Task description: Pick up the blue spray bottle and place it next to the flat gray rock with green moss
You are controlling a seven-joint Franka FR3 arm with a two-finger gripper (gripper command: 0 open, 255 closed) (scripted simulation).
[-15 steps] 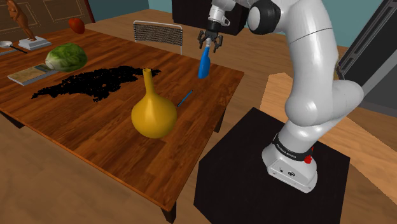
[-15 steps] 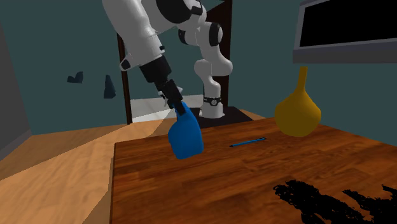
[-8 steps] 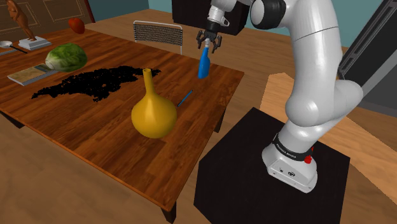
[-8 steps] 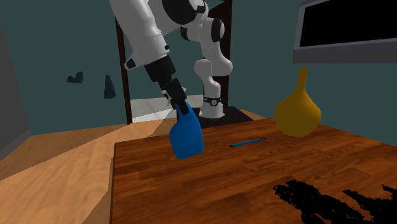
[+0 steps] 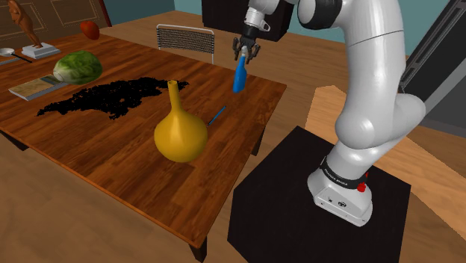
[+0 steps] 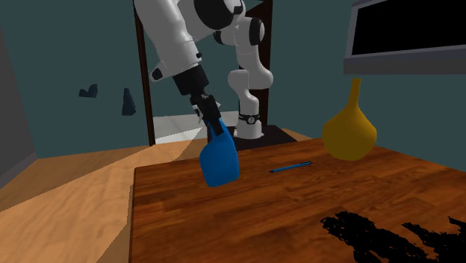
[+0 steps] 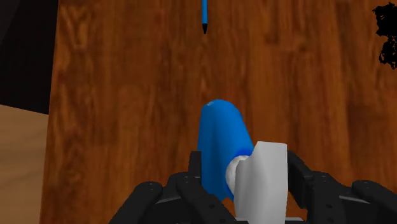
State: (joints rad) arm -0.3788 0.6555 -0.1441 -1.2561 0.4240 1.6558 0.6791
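Blue spray bottle [image 5: 239,77]: stands near surface [image 5: 112,153] corner, shoulder view's upper right
Jaws: open around its white trigger head [image 7: 262,175], not yet clamped
Mossy rock [image 5: 78,67]: well apart, opposite end; long carry likely remains

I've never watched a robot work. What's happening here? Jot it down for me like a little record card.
Hand: black gripper, open around the bottle's top
Item to grip: blue spray bottle, standing, near the table's corner at the shoulder view's right
Destination: green mossy rock, far along the table toward the shoulder view's left
In between: yellow gourd-shaped vase, blue pen, ragged black area
Surface: wooden table
Stage: bottle about to be gripped, not yet beside the rock
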